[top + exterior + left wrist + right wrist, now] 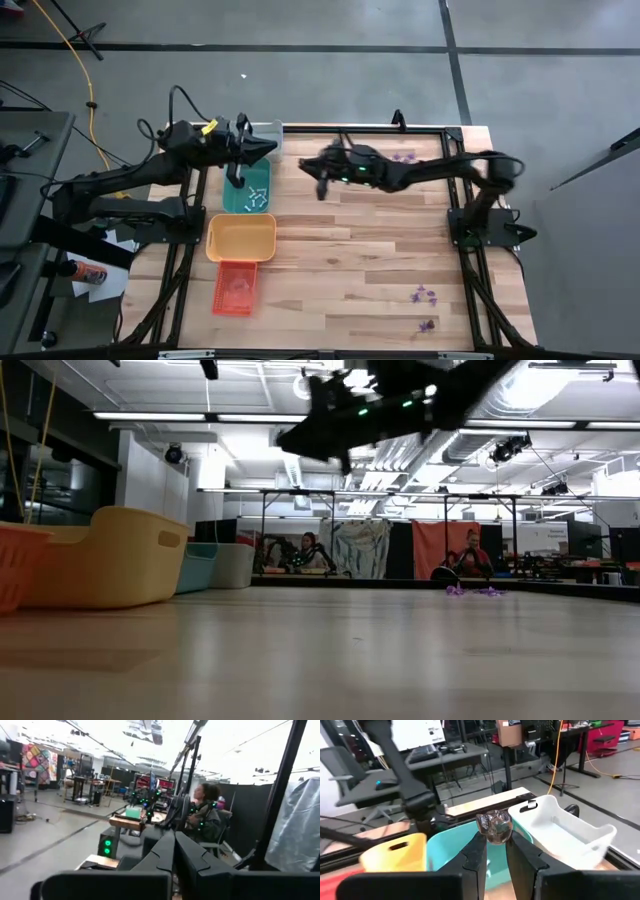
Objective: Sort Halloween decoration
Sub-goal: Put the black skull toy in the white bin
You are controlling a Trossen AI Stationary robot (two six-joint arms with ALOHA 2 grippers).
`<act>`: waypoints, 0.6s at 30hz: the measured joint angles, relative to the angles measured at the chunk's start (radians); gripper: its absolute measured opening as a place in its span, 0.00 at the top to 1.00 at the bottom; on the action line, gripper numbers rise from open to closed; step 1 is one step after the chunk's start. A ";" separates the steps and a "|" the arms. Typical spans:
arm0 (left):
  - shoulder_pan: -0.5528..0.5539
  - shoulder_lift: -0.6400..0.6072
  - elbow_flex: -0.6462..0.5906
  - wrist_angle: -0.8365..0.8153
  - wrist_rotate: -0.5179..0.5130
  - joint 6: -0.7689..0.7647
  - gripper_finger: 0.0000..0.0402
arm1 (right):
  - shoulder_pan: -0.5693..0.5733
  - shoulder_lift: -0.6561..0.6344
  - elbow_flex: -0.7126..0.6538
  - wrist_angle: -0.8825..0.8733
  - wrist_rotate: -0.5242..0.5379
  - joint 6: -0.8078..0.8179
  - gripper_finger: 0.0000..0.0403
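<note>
My right gripper [320, 176] reaches across the far part of the table toward the trays and is shut on a small dark brown, glassy trinket [494, 827]. It is raised off the table, as the low view shows [340, 440]. Ahead of it in the right wrist view stand the teal tray [452, 851] and the pale grey tray [567, 834]. Whitish trinkets [256, 196] lie in the teal tray [232, 200]. Purple trinkets lie on the table at the far edge [403, 156] and near the right near corner [425, 296]. My left gripper [268, 148] hovers over the pale grey tray [270, 130], shut [174, 851]. My right gripper pinches the dark brown trinket [495, 831] between its two fingertips [479, 842]. Most of the trinket stands out past the fingertips. It is lifted clear of the table, in the air short of the teal tray.
Four trays stand in a row along the table's left side: pale grey, teal, yellow [241, 238] and orange [236, 288]. The left arm [415, 800] stands over the far trays. The table's middle [350, 250] is bare wood. People sit in the room beyond [470, 555].
</note>
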 joint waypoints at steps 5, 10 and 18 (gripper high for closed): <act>0.005 0.000 0.000 0.001 0.000 0.022 1.00 | -0.040 0.229 0.241 0.000 0.018 -0.022 0.85; 0.005 0.000 0.000 0.002 0.000 0.023 1.00 | -0.102 0.430 0.487 -0.072 0.025 0.063 0.85; 0.006 0.000 0.000 0.002 -0.024 0.027 1.00 | -0.144 0.657 0.848 -0.374 -0.009 0.137 0.85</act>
